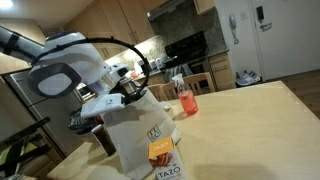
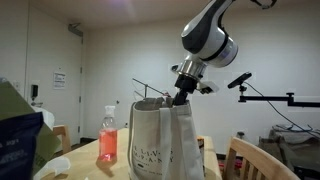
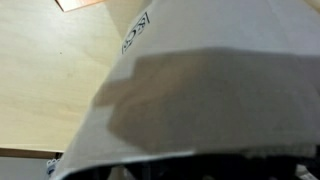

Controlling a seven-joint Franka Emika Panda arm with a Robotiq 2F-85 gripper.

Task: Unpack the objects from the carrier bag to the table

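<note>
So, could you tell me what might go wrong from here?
1. The gripper sits at the rim of the tall carrier bag; it could snag the cloth and tip or drag the bag.
2. The bottle stands near the bag and could be knocked over if it topples.
3. The wrist view shows only bag wall, no contents, so the jaws may close on cloth.

White arm (image 1: 72, 52) of rounded shells, dark grey joint caps; thin black cable (image 1: 120, 41) arcs toward 3 o'clock; wrist (image 2: 187, 72) seemingly black.
</note>
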